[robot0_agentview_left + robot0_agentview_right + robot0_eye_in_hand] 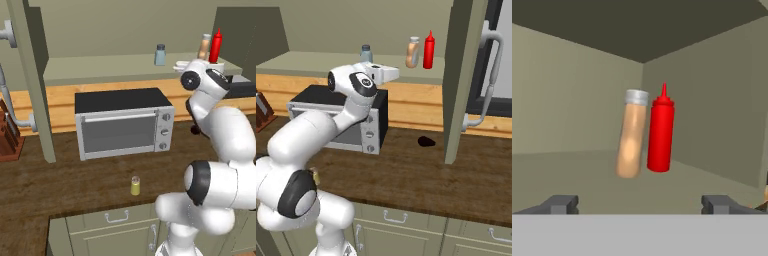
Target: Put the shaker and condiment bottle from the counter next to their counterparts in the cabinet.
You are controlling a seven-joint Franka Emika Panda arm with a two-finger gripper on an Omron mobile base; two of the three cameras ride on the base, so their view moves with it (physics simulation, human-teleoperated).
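Observation:
The condiment bottle (632,135), tan with a pale cap, stands free on the cabinet shelf (100,67). It stands upright, with a small gap to the red squeeze bottle (660,132) beside it. My gripper (640,205) is open a little in front of the pair, with nothing between its fingertips (559,204). The same two bottles stand at the shelf's right end, the tan bottle (204,46) next to the red one (216,46). A pale blue-grey shaker (160,55) stands further left on the shelf. The yellow shaker (135,186) stands on the wooden counter in front of the toaster oven.
A silver toaster oven (125,122) sits on the counter below the shelf. An open cabinet door (461,80) hangs edge-on to the right of the bottles. A knife block (10,135) stands at the far left. Drawer units (117,217) run under the counter.

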